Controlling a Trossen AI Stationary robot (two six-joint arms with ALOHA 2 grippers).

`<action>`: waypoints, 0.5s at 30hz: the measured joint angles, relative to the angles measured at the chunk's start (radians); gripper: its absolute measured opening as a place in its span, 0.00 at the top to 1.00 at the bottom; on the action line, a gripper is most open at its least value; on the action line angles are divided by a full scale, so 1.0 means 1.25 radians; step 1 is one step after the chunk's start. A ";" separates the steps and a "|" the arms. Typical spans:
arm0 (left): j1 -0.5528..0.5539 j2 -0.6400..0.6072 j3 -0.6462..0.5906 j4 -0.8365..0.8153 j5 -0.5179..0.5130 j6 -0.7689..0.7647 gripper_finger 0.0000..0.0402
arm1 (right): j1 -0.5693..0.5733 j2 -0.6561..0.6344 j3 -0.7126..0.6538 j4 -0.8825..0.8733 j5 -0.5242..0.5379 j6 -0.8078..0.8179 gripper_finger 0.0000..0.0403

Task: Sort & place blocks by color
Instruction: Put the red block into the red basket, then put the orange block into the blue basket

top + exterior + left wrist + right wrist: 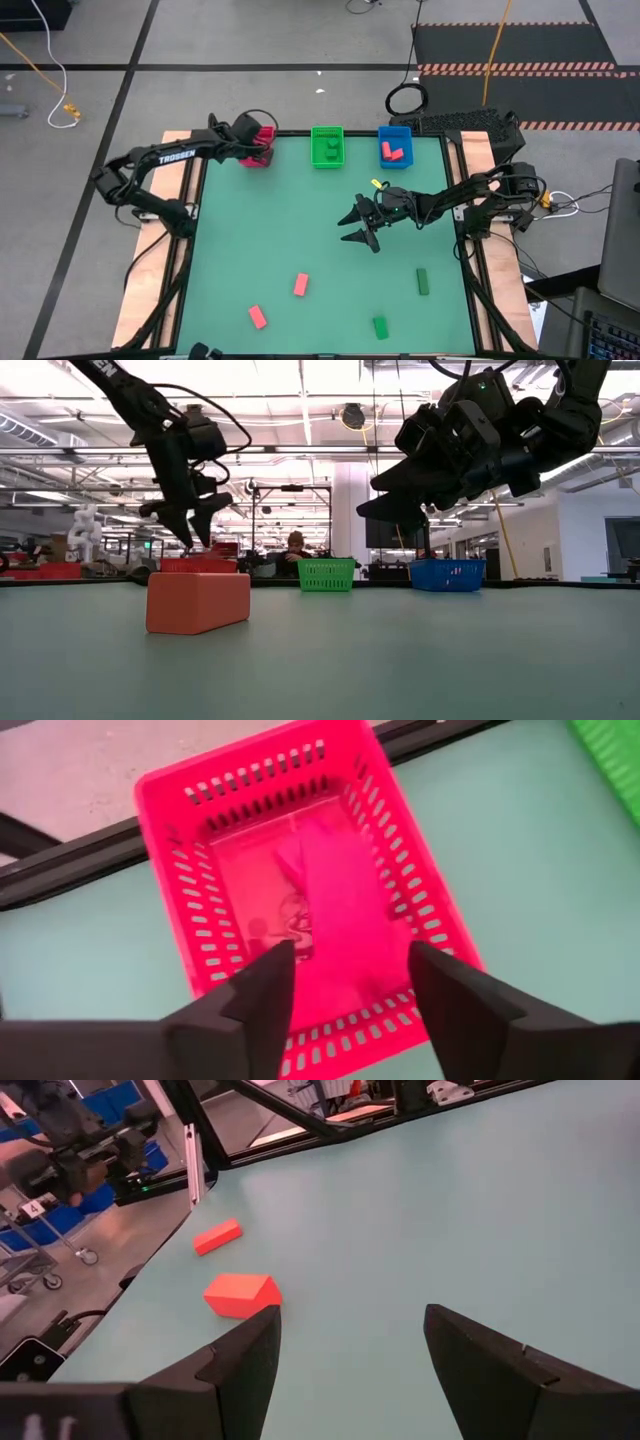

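Observation:
My left gripper hangs open over the red bin at the far left, pointing down into it, with nothing between its fingers. A pink shape lies on the bin's floor; I cannot make out its outline. My right gripper hovers open above the middle of the table, holding nothing. Two red blocks and two green blocks lie flat on the mat near the front edge. The right wrist view shows the two red blocks ahead of its fingers.
The green bin holds green blocks and stands beside the red one at the far edge. Right of it, the blue bin holds two red blocks. A person sits beyond the table. Bare mat lies between the bins and the loose blocks.

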 joint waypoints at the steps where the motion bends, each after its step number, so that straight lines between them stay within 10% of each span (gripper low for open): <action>1: 0.000 0.000 0.000 0.002 0.003 0.002 0.48 | 0.000 0.000 0.000 0.000 0.000 0.000 0.40; 15: -0.078 -0.093 0.001 0.027 0.160 -0.037 0.32 | 0.000 0.000 0.000 0.000 0.000 0.000 0.40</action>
